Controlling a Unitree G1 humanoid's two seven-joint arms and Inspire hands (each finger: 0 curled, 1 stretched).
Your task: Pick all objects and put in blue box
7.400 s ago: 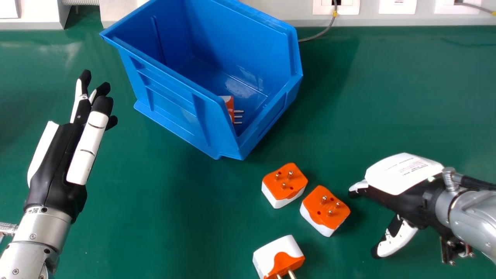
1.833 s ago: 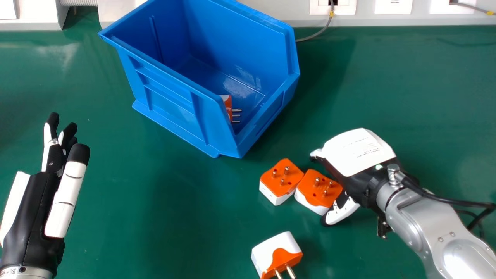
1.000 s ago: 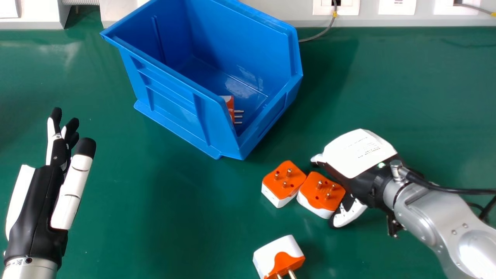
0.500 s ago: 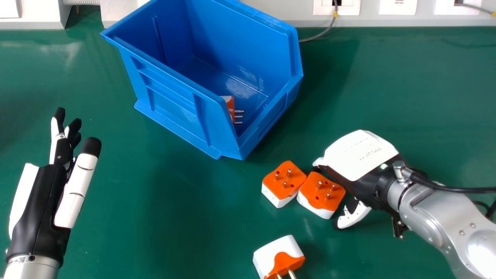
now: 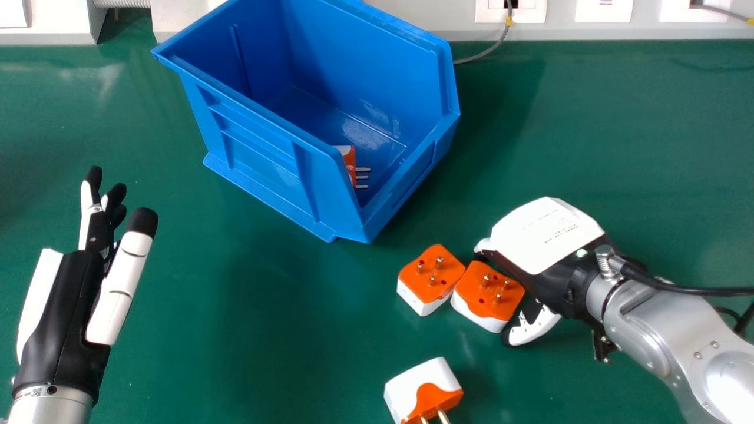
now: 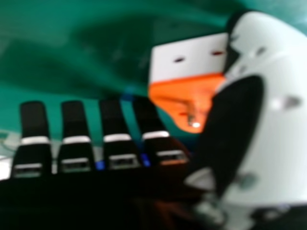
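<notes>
Lying prongs-up, right of centre: one orange-and-white adapter (image 5: pixel 488 296), the open right hand (image 5: pixel 545 235) just beside it
Right hand: fingers straight, thumb by the adapter, contact uncertain; second adapter (image 5: pixel 431 272): prongs up, to the left, its corner meeting the first; third adapter (image 5: pixel 419 386): nearer, prongs toward the near side; blue box (image 5: pixel 265 159): farther and left, fourth adapter (image 5: pixel 349 156) inside; left hand (image 5: pixel 65 306): open at the near left; all adapters outside the box: on the green table (image 5: pixel 235 353)

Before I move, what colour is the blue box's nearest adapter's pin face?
Orange, clearest in the head view.
</notes>
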